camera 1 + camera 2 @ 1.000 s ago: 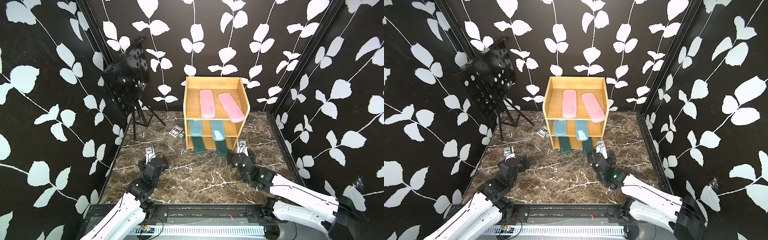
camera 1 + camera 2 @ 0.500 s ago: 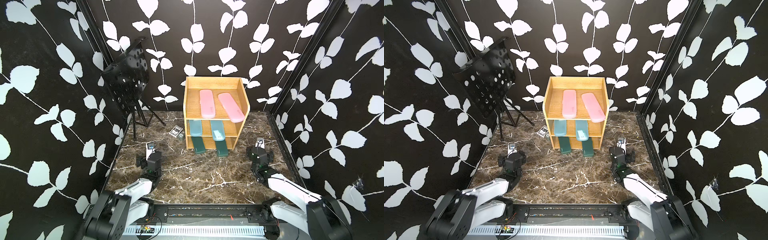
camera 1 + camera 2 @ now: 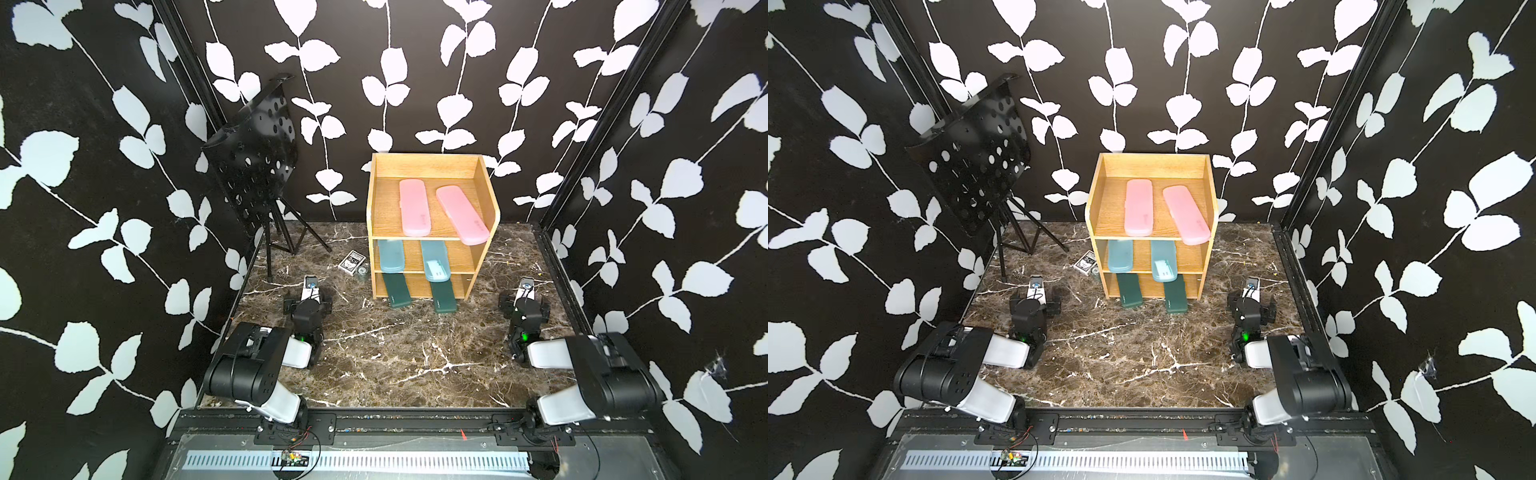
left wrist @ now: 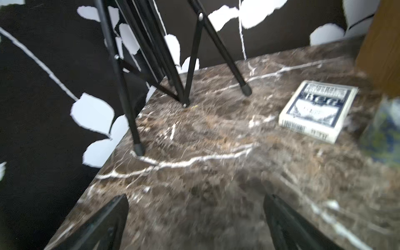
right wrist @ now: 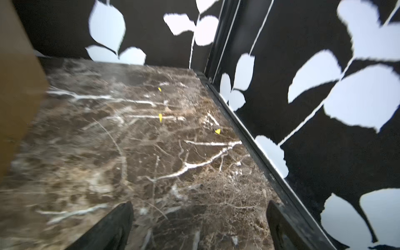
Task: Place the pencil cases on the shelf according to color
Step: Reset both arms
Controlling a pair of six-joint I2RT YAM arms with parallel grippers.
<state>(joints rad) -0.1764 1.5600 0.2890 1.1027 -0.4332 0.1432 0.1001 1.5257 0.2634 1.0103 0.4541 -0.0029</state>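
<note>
The light-wood shelf (image 3: 428,166) (image 3: 1154,166) stands at the back middle of the marble table in both top views. Two pink pencil cases (image 3: 414,206) (image 3: 461,214) lie on its top tier, two translucent blue ones (image 3: 391,256) (image 3: 434,260) on the middle tier, and two dark green ones (image 3: 397,291) (image 3: 443,297) stick out of the bottom tier. My left gripper (image 3: 308,297) (image 4: 195,201) hovers low at the front left, open and empty. My right gripper (image 3: 524,301) (image 5: 199,205) sits right of the shelf by the table edge, open and empty.
A black perforated music stand (image 3: 253,166) occupies the back left, its legs (image 4: 134,121) on the table. A playing-card box (image 3: 352,262) (image 4: 318,110) lies left of the shelf with a small clear object (image 3: 362,272) beside it. A black rail (image 5: 249,138) bounds the table's right edge.
Both arms have folded back toward the front rail. The right gripper moved away from the shelf front to the right edge. The left gripper moved forward and lower.
</note>
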